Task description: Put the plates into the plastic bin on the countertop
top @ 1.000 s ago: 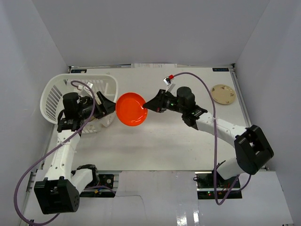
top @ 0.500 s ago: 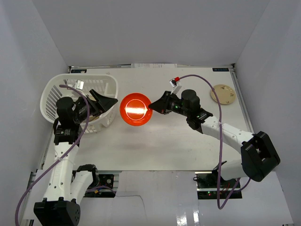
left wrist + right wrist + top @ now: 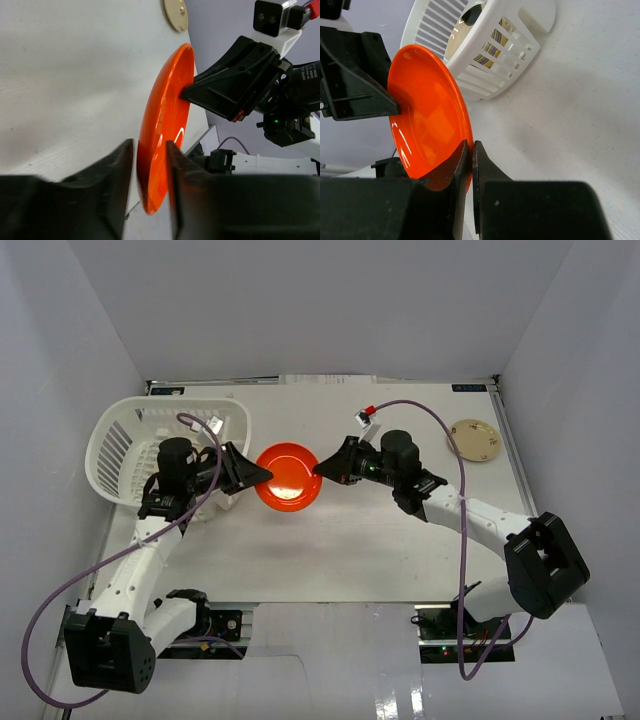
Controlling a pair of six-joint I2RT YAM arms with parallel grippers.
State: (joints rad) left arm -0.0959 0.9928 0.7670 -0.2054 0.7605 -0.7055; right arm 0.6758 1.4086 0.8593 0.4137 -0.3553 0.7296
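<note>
1. Orange-red plate (image 3: 288,476) hangs face up above the counter (image 3: 350,550), just right of the plastic bin (image 3: 112,450), between the two arms.
2. Half a second back the left fingers (image 3: 100,185) stood spread and clear of it. Now they straddle its left rim, though I cannot tell whether they have clamped yet.
3. Right fingers (image 3: 435,195) are pinched shut on the opposite rim, bearing the plate.
4. That reads as a handover nearly made: the left arm, nearer the bin, would carry it in.
5. Count: one bin; one plate aloft; one cream plate (image 3: 474,439) lying far right on the counter; at least one pale plate (image 3: 461,42) showing through the bin's slots, any others hidden.
</note>
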